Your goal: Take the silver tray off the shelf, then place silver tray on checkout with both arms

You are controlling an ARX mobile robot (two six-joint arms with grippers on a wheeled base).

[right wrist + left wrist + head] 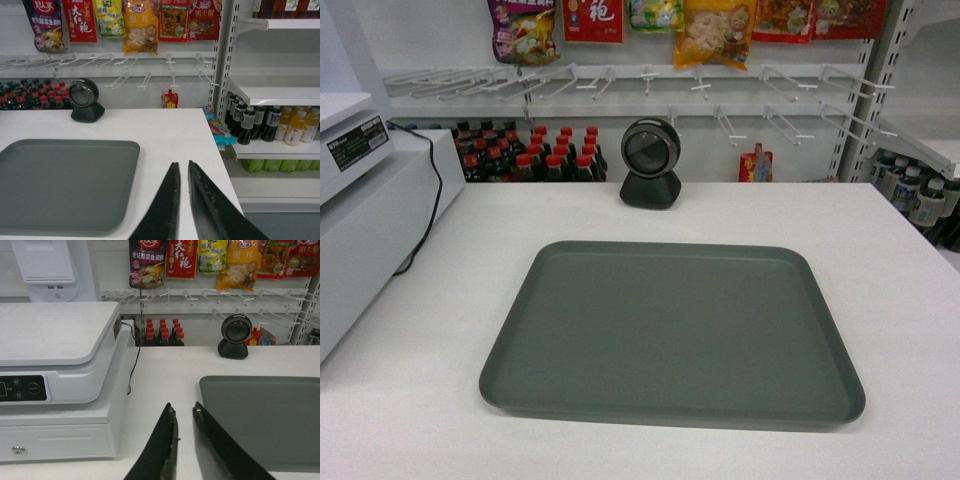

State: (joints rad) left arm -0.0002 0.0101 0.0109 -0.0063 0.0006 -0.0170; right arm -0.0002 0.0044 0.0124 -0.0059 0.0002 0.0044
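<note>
The silver tray [670, 330] lies flat on the white checkout [900, 280], centred in the head view. Neither gripper shows in the head view. In the left wrist view my left gripper [182, 407] hovers over bare counter [165, 375] just left of the tray's left rim [265, 415]; it is open and holds nothing. In the right wrist view my right gripper [182, 164] sits over the counter [165, 130] to the right of the tray [65, 185]. Its fingers are a narrow gap apart and empty. A white shelf [280, 92] stands off to the right.
A boxy white cash register [360, 230] with a black cable occupies the counter's left side [55, 340]. A black round scanner [650, 160] stands behind the tray. Sauce bottles [530, 155], peg hooks and snack bags line the back wall. Drink bottles [260, 122] fill the right shelves.
</note>
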